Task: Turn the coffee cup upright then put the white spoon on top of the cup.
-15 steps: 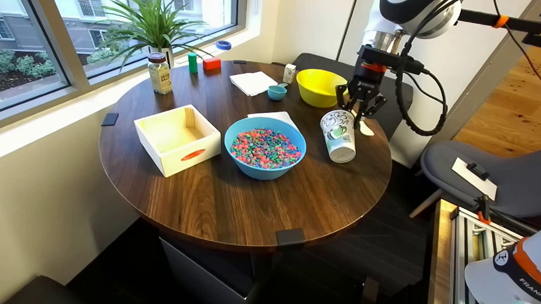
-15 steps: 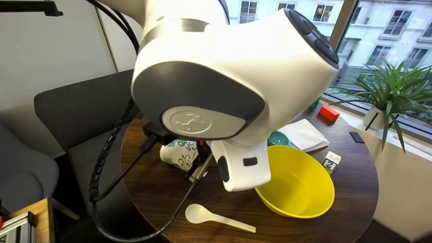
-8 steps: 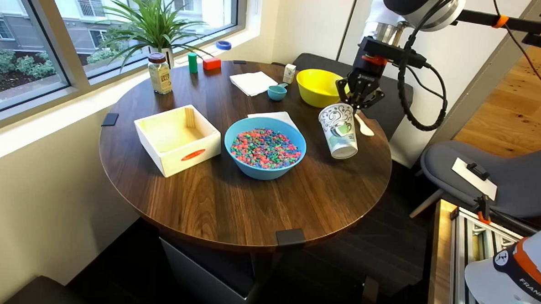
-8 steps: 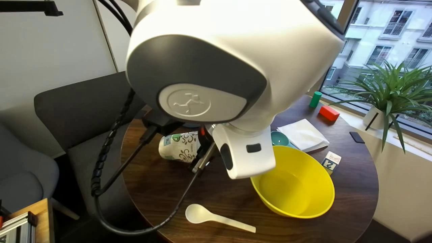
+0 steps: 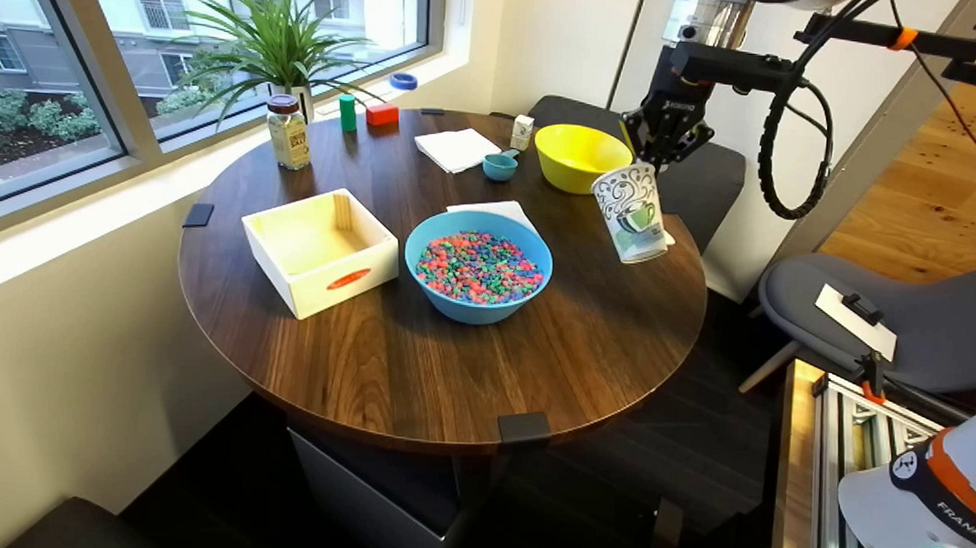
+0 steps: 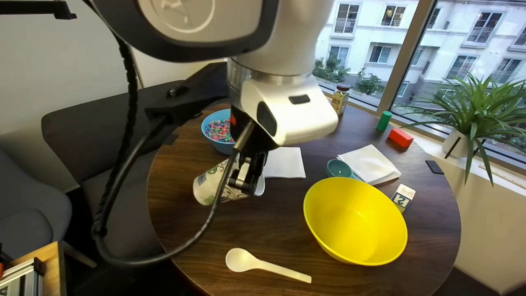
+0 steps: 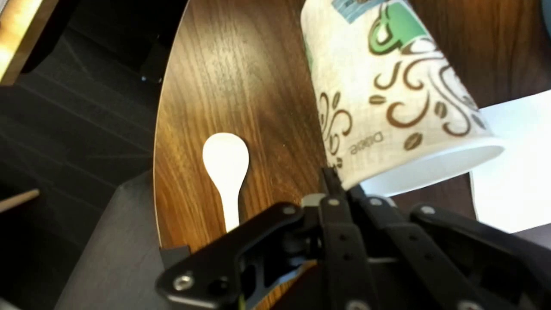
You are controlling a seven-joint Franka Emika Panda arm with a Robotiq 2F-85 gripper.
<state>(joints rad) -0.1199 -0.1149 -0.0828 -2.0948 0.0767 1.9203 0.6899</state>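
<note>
The coffee cup (image 5: 631, 213), white with a swirl and green cup print, leans at a tilt with its mouth up and its base toward the lower right in an exterior view. My gripper (image 7: 343, 183) is shut on its rim, one finger outside the wall and one inside. In the wrist view the cup (image 7: 387, 86) fills the upper right, its base cut off by the frame. It appears raised off the table. The white spoon (image 6: 242, 260) lies flat on the wood, apart from my gripper; the wrist view shows its bowl end (image 7: 226, 157), the handle partly hidden behind my fingers.
A yellow bowl (image 6: 353, 246) stands near the spoon. Farther along the round table (image 5: 418, 370) are a blue bowl (image 5: 474, 313) of coloured bits, a wooden box (image 5: 323, 287), a teal scoop (image 5: 499, 169) and white napkins (image 5: 456, 149). The table edge (image 7: 157, 142) runs close beside the spoon.
My gripper has closed on the cup's rim and risen, carrying the cup up and a little to the right in an exterior view. The spoon has stayed put.
</note>
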